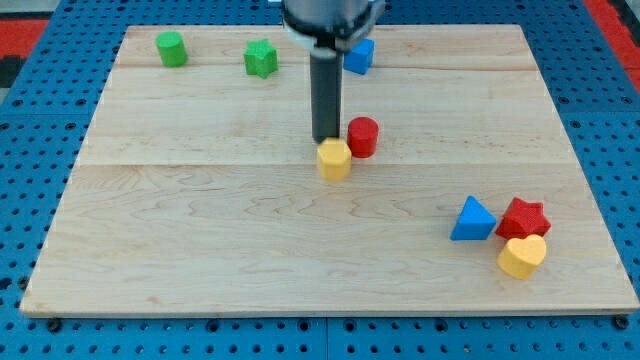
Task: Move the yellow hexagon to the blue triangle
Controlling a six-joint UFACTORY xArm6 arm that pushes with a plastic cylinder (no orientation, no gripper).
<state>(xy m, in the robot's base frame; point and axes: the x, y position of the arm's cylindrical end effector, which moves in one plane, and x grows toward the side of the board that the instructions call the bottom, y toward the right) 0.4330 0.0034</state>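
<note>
Nearest the view's bottom, at the right, 3 blocks sit bunched together: a yellow heart (522, 256) lowest, a red star (524, 217) touching it from above, and the blue triangle (472, 220) just beside the star on its left. The triangle is the goal, and its left face is bare, so a block arriving from the view's upper left meets it without first striking the star or the heart.

Further up, near the middle of the wooden board (200, 250), lies the yellow hexagon (334, 159), the thing to be moved. It is well apart from the triangle, so the task looks hardly begun. A red cylinder (362, 136) stands just beside it, up and to the right, close enough that I cannot tell whether they touch.

My tip (325, 140) rests at the hexagon's upper edge, slightly to its left, touching it or nearly so. That placement makes sense as I judge it: the rod is behind the block on the side away from the triangle, so a push toward the lower right drives it the right way and clear of the cylinder. There is no pincer here to be apart or together, only the rod.

Farthest off, along the top, are 1 blue cube (360, 56) partly behind the arm, 1 green star (261, 58) and 1 green cylinder (171, 48), all out of the path.
</note>
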